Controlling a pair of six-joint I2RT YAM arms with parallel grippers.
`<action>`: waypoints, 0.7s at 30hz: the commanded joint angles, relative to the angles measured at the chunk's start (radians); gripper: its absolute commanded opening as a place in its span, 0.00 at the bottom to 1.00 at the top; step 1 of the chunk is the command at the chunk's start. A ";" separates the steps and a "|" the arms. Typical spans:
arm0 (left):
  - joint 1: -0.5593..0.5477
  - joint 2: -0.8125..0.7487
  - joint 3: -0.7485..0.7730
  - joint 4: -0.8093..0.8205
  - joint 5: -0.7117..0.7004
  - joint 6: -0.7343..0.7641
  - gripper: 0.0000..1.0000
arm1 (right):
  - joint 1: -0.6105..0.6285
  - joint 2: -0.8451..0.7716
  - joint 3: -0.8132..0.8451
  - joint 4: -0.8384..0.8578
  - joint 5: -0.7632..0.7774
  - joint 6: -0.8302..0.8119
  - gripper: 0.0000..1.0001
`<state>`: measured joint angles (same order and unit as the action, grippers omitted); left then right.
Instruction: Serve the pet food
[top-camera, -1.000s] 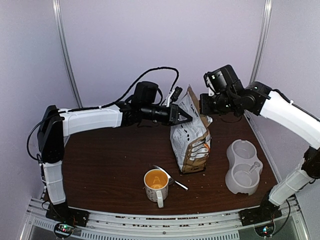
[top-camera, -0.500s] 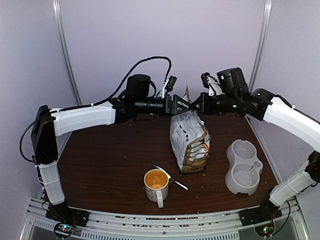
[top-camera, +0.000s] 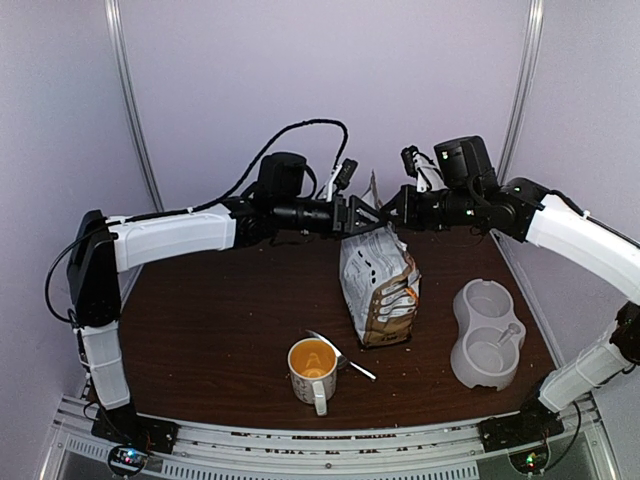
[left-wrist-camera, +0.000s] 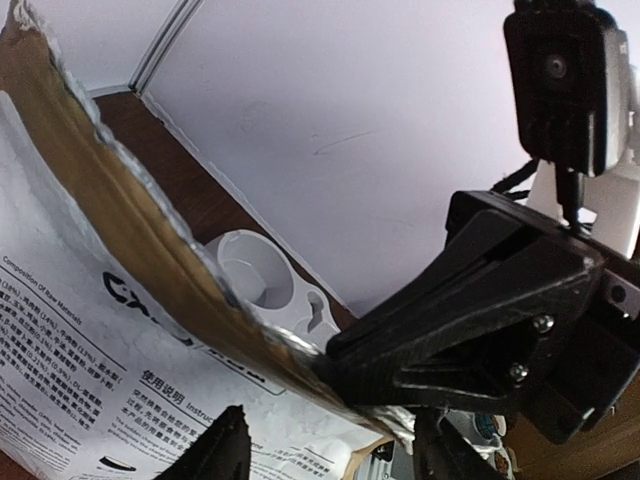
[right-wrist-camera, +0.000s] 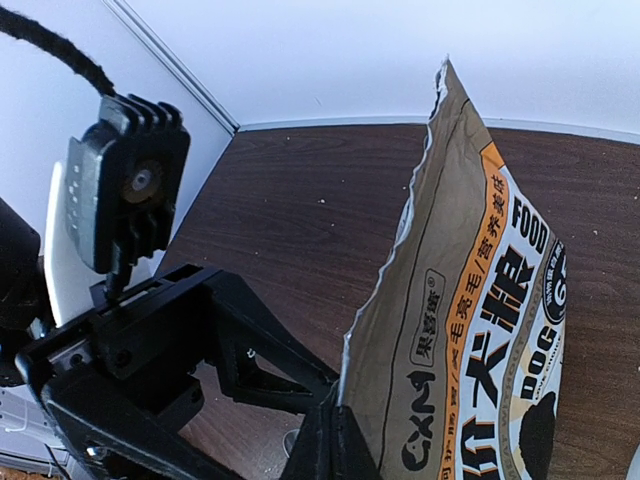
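Note:
The white, tan and orange pet food bag (top-camera: 381, 283) stands upright in the middle of the table, its top torn open. The pet food itself is hidden inside. My right gripper (top-camera: 389, 213) is shut on the bag's torn top edge (right-wrist-camera: 400, 300); in the right wrist view its fingers (right-wrist-camera: 335, 432) pinch the lower end of that edge. Coming from the left, my left gripper (top-camera: 366, 215) meets it tip to tip. It is open, and its fingertips (left-wrist-camera: 228, 445) straddle the printed white panel (left-wrist-camera: 90, 340) without pressing on it.
A white double bowl (top-camera: 487, 335) sits to the right of the bag and shows behind the bag edge as the white bowl (left-wrist-camera: 262, 287). An orange-lined white mug (top-camera: 312, 368) stands at the front with a metal spoon (top-camera: 342, 354) beside it. The wall is close behind.
My left gripper was shut at the bag's top and is now open. The right gripper has swung in to the top edge, and the left arm rose slightly.

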<state>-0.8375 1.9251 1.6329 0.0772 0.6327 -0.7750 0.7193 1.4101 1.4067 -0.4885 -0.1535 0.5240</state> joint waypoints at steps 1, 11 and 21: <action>0.002 0.033 0.045 -0.006 0.025 0.020 0.57 | 0.005 -0.016 -0.012 -0.010 -0.049 0.004 0.00; -0.008 0.076 0.089 -0.014 0.045 0.012 0.39 | 0.005 -0.011 -0.012 -0.018 -0.042 -0.006 0.00; -0.008 0.114 0.125 0.009 0.056 -0.036 0.14 | 0.005 -0.017 -0.024 -0.025 -0.036 -0.040 0.00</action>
<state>-0.8398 2.0052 1.7252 0.0433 0.7029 -0.7914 0.7113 1.4101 1.4021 -0.4892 -0.1505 0.5144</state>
